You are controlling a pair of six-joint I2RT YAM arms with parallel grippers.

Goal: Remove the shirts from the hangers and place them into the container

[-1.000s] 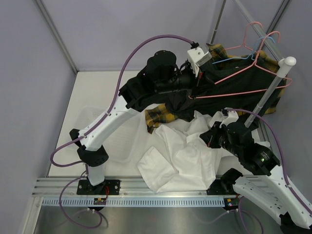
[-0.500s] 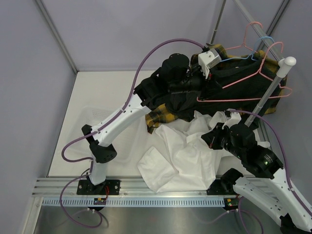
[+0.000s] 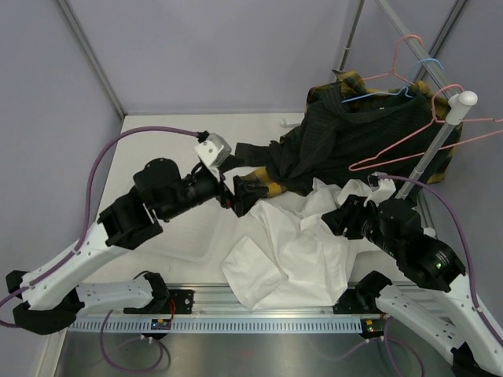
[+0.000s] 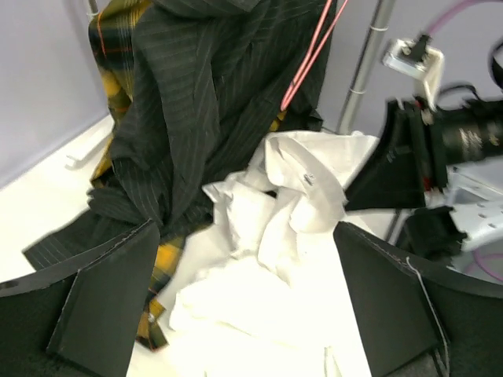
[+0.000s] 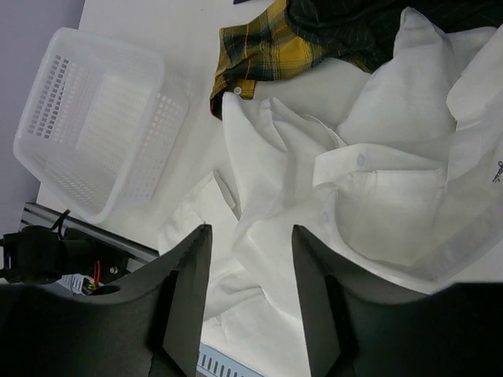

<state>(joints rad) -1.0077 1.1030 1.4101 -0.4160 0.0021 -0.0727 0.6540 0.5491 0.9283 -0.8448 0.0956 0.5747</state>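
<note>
left gripper (image 4: 244, 236) – fingers spread wide, holding nothing | right gripper (image 5: 250, 229) – fingers partly apart, empty (white shirt (image 5: 393, 196) below) | pinstripe shirt (image 4: 204, 102) – draped over plaid shirt (image 5: 259, 47)

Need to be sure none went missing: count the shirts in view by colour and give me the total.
White shirt: 1
Black pinstriped shirt: 1
Yellow-and-black plaid shirt: 1
Total: 3
</note>
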